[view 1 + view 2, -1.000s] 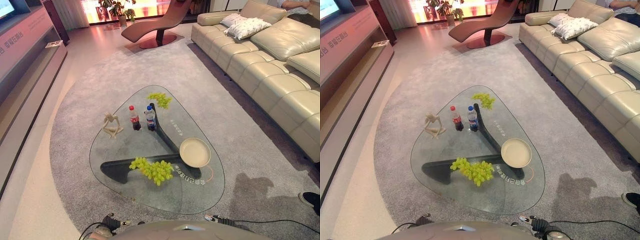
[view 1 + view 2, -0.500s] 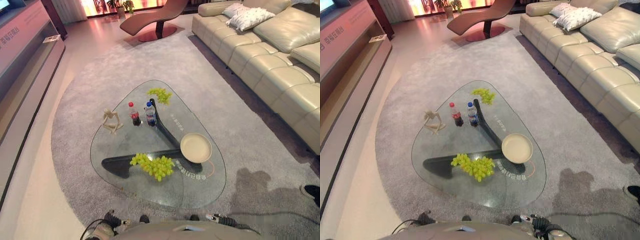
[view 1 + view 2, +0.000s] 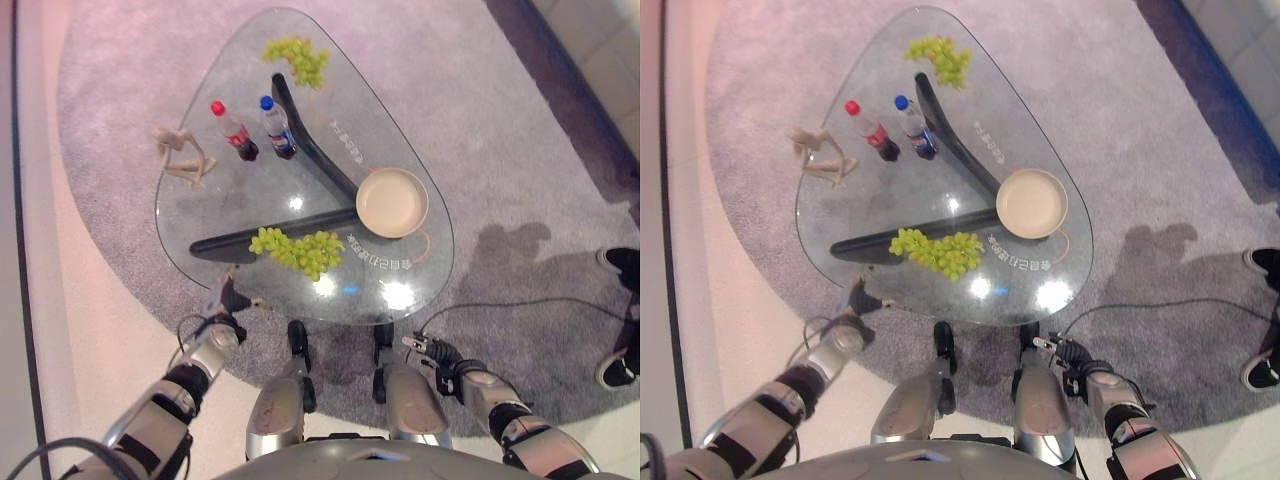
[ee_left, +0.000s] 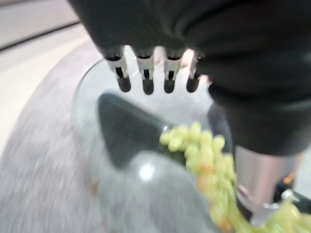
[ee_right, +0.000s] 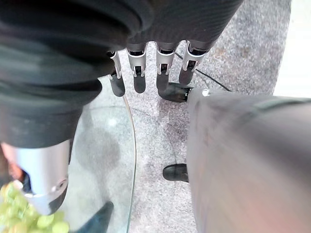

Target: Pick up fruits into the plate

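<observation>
Both our arms have come into sight; our left hand [image 3: 222, 303] and right hand [image 3: 432, 352] hang empty, fingers straight (near the table edge); grapes [image 3: 298, 249] lie beside the empty plate [image 3: 392, 202].

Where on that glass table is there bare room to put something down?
Bare glass lies between the wooden figure and the near grapes, and along the near edge beside the plate. It is crowded around the two bottles and the far grapes.
</observation>
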You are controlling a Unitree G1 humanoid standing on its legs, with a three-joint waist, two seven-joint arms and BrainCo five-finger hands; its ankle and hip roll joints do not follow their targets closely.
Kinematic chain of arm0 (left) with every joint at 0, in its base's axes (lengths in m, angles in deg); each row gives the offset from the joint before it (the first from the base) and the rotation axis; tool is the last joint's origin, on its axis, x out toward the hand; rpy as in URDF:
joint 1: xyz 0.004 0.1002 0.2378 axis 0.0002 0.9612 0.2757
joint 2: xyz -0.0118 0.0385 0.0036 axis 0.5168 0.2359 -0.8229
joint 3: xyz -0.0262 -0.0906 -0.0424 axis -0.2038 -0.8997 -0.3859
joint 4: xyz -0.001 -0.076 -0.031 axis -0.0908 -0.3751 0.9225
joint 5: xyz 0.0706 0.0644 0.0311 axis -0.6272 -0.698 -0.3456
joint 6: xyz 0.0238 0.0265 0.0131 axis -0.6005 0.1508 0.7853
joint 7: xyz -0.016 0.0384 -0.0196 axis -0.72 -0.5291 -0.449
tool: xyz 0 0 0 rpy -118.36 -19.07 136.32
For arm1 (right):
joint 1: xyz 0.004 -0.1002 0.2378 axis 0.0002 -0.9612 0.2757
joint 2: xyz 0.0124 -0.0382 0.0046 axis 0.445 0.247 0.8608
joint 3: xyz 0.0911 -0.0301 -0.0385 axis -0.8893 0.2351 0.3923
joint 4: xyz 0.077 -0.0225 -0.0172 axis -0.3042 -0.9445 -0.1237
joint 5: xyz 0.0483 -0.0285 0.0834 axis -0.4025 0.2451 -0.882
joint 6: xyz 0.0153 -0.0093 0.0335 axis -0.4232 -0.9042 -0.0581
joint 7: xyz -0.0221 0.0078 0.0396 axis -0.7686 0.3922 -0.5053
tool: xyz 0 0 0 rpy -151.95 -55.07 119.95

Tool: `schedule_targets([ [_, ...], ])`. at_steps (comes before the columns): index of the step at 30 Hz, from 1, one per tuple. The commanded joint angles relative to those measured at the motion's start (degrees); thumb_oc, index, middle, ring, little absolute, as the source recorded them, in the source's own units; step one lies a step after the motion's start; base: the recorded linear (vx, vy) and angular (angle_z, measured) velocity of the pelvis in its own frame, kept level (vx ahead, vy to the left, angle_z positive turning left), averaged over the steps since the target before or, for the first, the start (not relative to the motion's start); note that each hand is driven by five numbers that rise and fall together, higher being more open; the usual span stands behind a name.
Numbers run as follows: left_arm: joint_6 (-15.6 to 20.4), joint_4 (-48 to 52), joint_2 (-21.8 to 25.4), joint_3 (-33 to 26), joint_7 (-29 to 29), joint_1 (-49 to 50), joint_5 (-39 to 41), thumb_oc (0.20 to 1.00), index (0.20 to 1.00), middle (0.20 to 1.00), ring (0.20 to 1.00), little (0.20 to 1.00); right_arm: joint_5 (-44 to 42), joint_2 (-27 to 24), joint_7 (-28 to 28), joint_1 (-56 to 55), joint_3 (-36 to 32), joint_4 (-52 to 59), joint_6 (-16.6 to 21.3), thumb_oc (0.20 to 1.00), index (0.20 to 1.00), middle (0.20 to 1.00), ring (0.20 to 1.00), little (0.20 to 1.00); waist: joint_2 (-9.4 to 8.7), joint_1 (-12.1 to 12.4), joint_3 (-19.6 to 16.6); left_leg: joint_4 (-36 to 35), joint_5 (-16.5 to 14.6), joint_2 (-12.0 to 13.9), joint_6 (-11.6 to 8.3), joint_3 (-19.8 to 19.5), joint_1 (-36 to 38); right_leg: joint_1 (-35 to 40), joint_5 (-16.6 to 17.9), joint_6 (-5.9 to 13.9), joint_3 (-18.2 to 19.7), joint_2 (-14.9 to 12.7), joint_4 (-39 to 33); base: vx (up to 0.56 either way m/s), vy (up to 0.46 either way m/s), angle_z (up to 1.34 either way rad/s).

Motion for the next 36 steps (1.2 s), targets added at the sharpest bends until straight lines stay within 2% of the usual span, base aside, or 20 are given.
schedule_targets([
  [1, 0.2, 3.2, 5.1, -0.1, 3.2, -4.4, -3.9, 1.0, 1.0, 1.0, 1.0, 1.0, -4.1, -1.0, 1.0, -0.3, 1.0, 2.9, 1.8, 1.0, 1.0, 1.0, 1.0, 1.0, -1.42, -1.0, 2.7, 4.5, -5.4, -5.2, 2.01, -3.9, -2.5, -5.9, -4.1, 0.35, 5.9, 1.0, 9.2, -0.07, 0.015, -0.11],
  [4, -3.5, 6.7, 10.5, -0.1, 2.3, -11.5, -8.2, 1.0, 1.0, 1.0, 1.0, 1.0, -6.6, -1.7, 0.5, 0.7, 0.8, 4.8, 2.5, 1.0, 1.0, 1.0, 1.0, 1.0, -0.79, -1.7, 3.9, 6.4, -5.0, -5.7, 1.97, -3.8, -6.9, -10.6, -4.2, 0.23, 6.3, 1.1, 11.3, -0.07, 0.007, -0.1],
  [6, -4.5, 6.9, 11.5, 0.5, 2.3, -13.6, -9.6, 1.0, 1.0, 1.0, 1.0, 1.0, -7.3, -1.8, 0.3, 1.1, 0.8, 5.2, 2.7, 1.0, 1.0, 1.0, 1.0, 1.0, -0.74, -1.9, 3.9, 7.2, -5.0, -5.9, 1.97, -3.8, -8.6, -12.4, -4.1, 0.23, 6.4, 1.0, 11.8, -0.05, -0.027, -0.07],
  [7, -7.3, 7.0, 13.1, 1.3, 1.9, -17.9, -13.3, 1.0, 1.0, 1.0, 1.0, 1.0, -8.5, -1.5, -0.1, 1.9, 1.0, 6.3, 2.7, 1.0, 1.0, 1.0, 1.0, 1.0, -1.14, -2.2, 3.9, 8.5, -5.1, -6.0, 2.06, -3.3, -11.9, -15.5, -3.7, 0.26, 6.5, 1.0, 12.5, -0.07, -0.066, -0.05],
  [13, -11.9, 3.2, 14.7, 4.8, 0.3, -26.5, -22.7, 1.0, 1.0, 1.0, 1.0, 1.0, -11.8, -0.9, -0.6, 3.6, 2.1, 8.9, 2.7, 1.0, 1.0, 1.0, 1.0, 1.0, -2.69, -3.1, 3.9, 11.0, -4.7, -5.9, 1.97, -2.5, -19.0, -22.2, -2.5, 0.35, 6.9, 1.5, 13.8, -0.05, -0.059, -0.08],
  [16, -14.5, -0.5, 14.8, 8.6, -1.1, -32.4, -28.7, 1.0, 1.0, 1.0, 1.0, 1.0, -13.7, -0.7, 0.0, 4.4, 2.8, 9.9, 3.2, 1.0, 1.0, 1.0, 1.0, 1.0, -3.35, -4.2, 3.9, 12.4, -4.3, -5.6, 1.8, -2.0, -23.5, -26.6, -1.8, 0.37, 7.3, 2.2, 14.7, -0.06, -0.057, -0.08],
  [19, -15.6, -3.0, 14.2, 11.6, -2.6, -35.5, -32.1, 1.0, 1.0, 1.0, 1.0, 1.0, -15.4, -0.5, 0.2, 4.7, 3.2, 10.6, 3.9, 1.0, 1.0, 1.0, 1.0, 1.0, -3.93, -4.9, 3.9, 13.7, -4.6, -5.5, 1.7, -1.7, -26.1, -29.0, -1.8, 0.4, 7.5, 2.6, 15.4, -0.05, -0.041, -0.03],
  [23, -15.1, -5.3, 13.2, 15.0, -5.4, -38.1, -34.9, 1.0, 1.0, 1.0, 1.0, 1.0, -17.5, -0.3, 0.5, 5.8, 3.0, 10.9, 4.5, 1.0, 1.0, 1.0, 1.0, 1.0, -4.41, -5.7, 3.9, 15.1, -4.8, -5.5, 1.53, -1.5, -28.9, -31.6, -1.3, 0.48, 7.9, 3.0, 15.7, -0.03, -0.028, -0.03],
  [27, -11.6, -6.0, 11.8, 18.3, -11.6, -40.4, -38.0, 1.0, 1.0, 1.0, 1.0, 1.0, -18.5, 0.2, 0.3, 6.2, 3.3, 12.2, 5.3, 1.0, 1.0, 1.0, 1.0, 1.0, -4.82, -6.3, 3.9, 15.6, -4.8, -5.5, 1.47, -1.3, -31.2, -33.8, -0.8, 0.55, 8.3, 3.5, 15.7, -0.02, -0.015, -0.01],
  [29, -11.4, -5.2, 11.5, 19.9, -14.6, -40.5, -38.7, 1.0, 1.0, 1.0, 1.0, 1.0, -18.6, 0.2, 0.3, 6.1, 2.8, 13.2, 5.1, 1.0, 1.0, 1.0, 1.0, 1.0, -4.83, -6.6, 3.9, 15.8, -4.9, -5.7, 1.4, -1.3, -32.0, -34.6, -0.4, 0.67, 8.5, 3.6, 15.5, 0.0, 0.0, 0.0],
  [34, -8.1, -5.0, 11.0, 22.7, -21.0, -39.9, -35.0, 1.0, 1.0, 1.0, 1.0, 1.0, -19.2, -0.3, 0.8, 6.2, 2.4, 14.0, 5.4, 1.0, 1.0, 1.0, 1.0, 1.0, -4.59, -7.1, 3.9, 16.1, -5.0, -5.9, 1.31, -1.3, -33.1, -35.7, 0.1, 0.76, 8.8, 3.7, 15.2, 0.0, 0.0, 0.0],
  [36, -8.1, -4.1, 10.8, 23.4, -22.4, -39.4, -33.6, 1.0, 1.0, 1.0, 1.0, 1.0, -19.3, -0.5, 0.9, 6.2, 2.3, 14.4, 5.3, 1.0, 1.0, 1.0, 1.0, 1.0, -4.42, -7.1, 3.9, 16.2, -5.0, -6.0, 1.28, -1.4, -33.3, -35.8, 0.1, 0.73, 8.9, 3.7, 15.1, 0.0, 0.0, 0.0],
])
